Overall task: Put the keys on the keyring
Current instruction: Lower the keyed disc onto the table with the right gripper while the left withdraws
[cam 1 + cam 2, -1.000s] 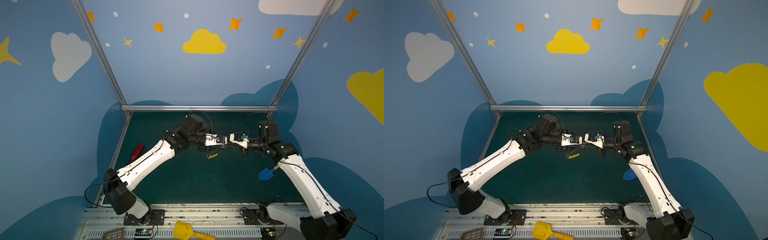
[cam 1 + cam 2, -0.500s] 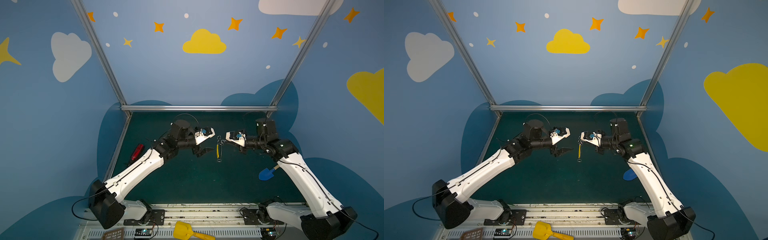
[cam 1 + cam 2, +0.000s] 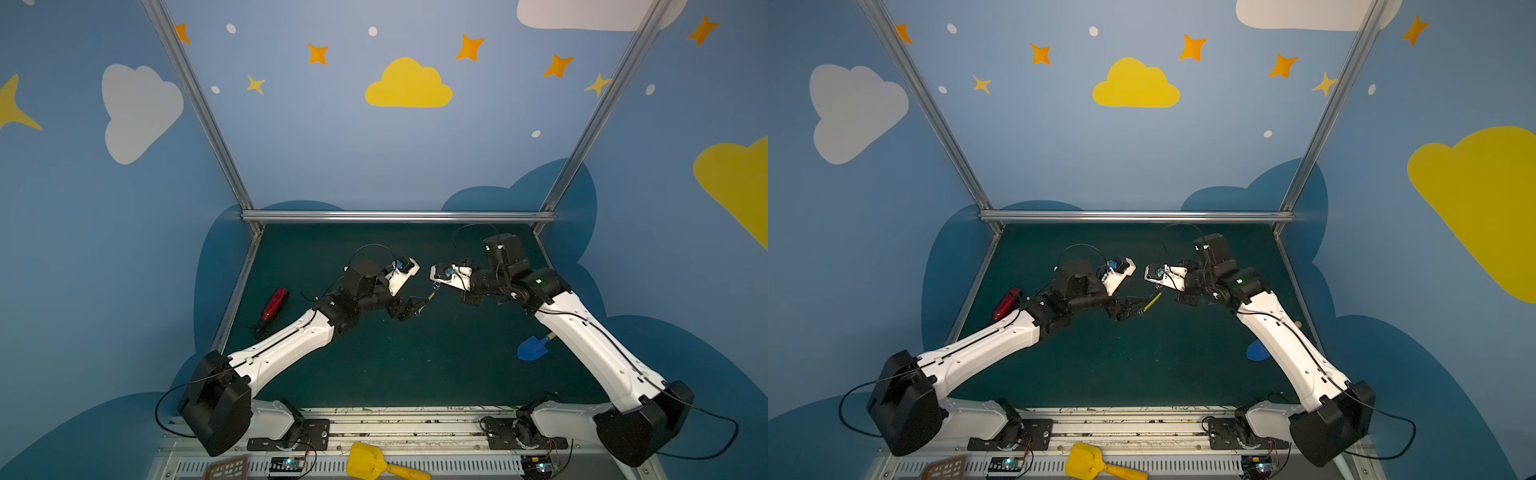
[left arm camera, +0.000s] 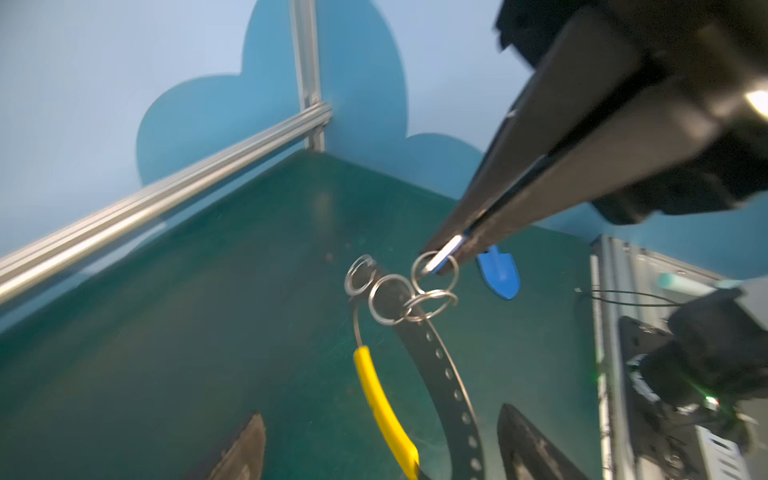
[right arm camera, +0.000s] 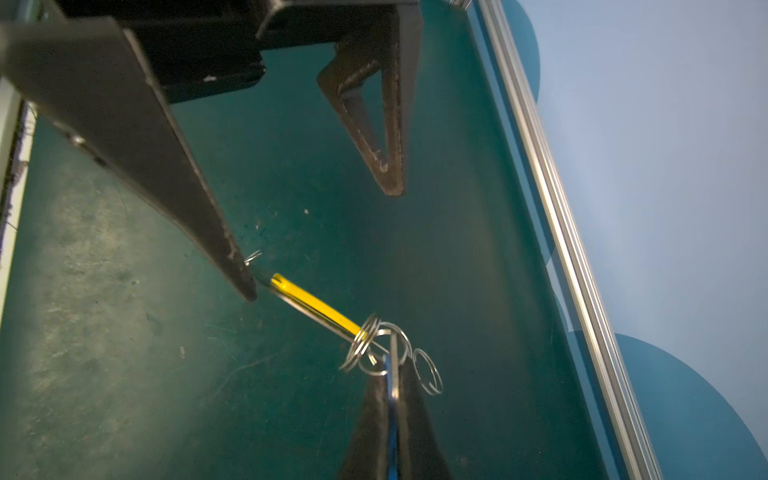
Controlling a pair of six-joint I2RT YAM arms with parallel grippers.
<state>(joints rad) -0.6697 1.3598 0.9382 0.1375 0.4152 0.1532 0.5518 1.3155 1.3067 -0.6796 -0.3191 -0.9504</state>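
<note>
At the frame's bottom the left gripper [image 4: 380,415] stands spread around the hanging keyring [image 4: 384,405]; further up the right gripper [image 4: 441,262] pinches the key [image 4: 446,250], joined to it by small rings [image 4: 409,305]. Threading seems done; next should be a gentle lowering and release

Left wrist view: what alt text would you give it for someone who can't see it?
The right fingers, shut, pinch a small silver key whose chain of metal rings links to the keyring, a dark studded hoop with a yellow stretch, above the green table. The left fingers stand apart in the foreground; a blue shovel lies beyond.
</note>
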